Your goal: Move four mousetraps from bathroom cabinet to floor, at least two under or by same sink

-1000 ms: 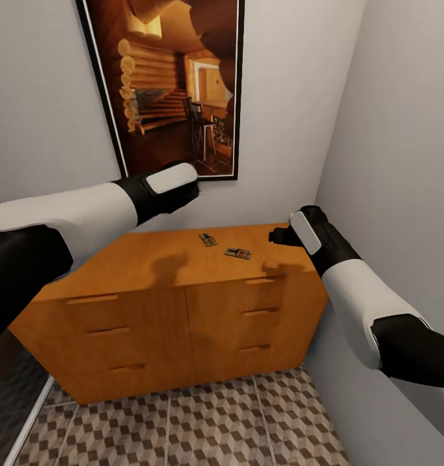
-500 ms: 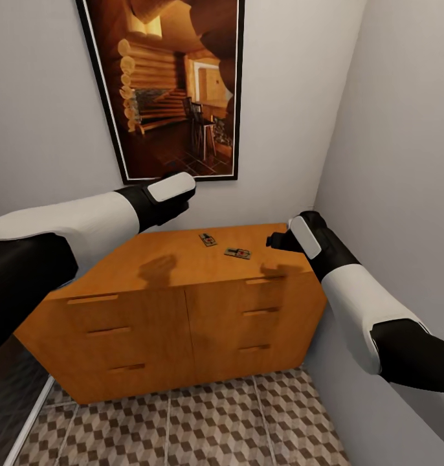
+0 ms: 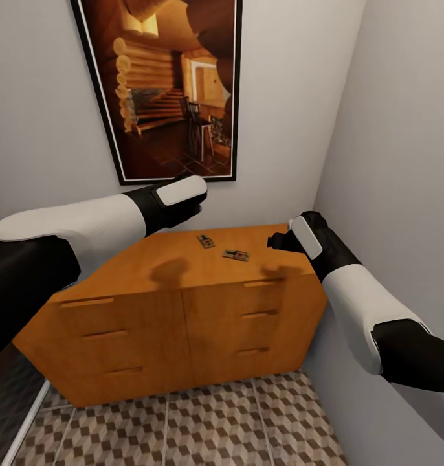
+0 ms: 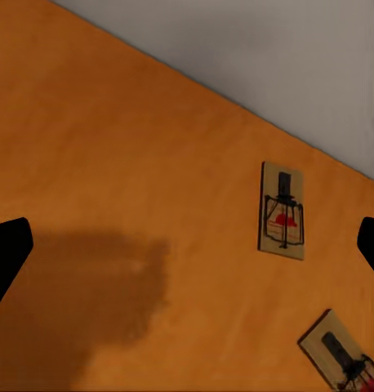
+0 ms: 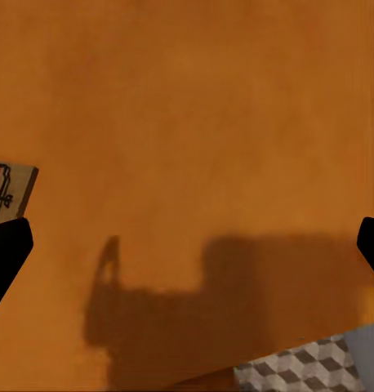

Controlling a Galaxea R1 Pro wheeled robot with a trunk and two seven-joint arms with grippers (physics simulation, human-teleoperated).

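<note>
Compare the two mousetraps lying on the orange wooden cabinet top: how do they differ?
The rear small tan rectangular mousetrap lies nearer the grey wall and the left gripper; the front small tan rectangular mousetrap lies nearer the cabinet's front edge and the right gripper. They point different ways, and they lie apart. Both lie flat, with dark wire and a red mark.

The scene is evenly and softly lit, bright with no glare. Two blurred dark shadows of the arms fall on the glossless orange wooden cabinet top, soft-edged, suggesting light from above. The head view bends straight lines near its edges. Both wrist views are slightly soft, the black fingertips at their margins unfocused.
</note>
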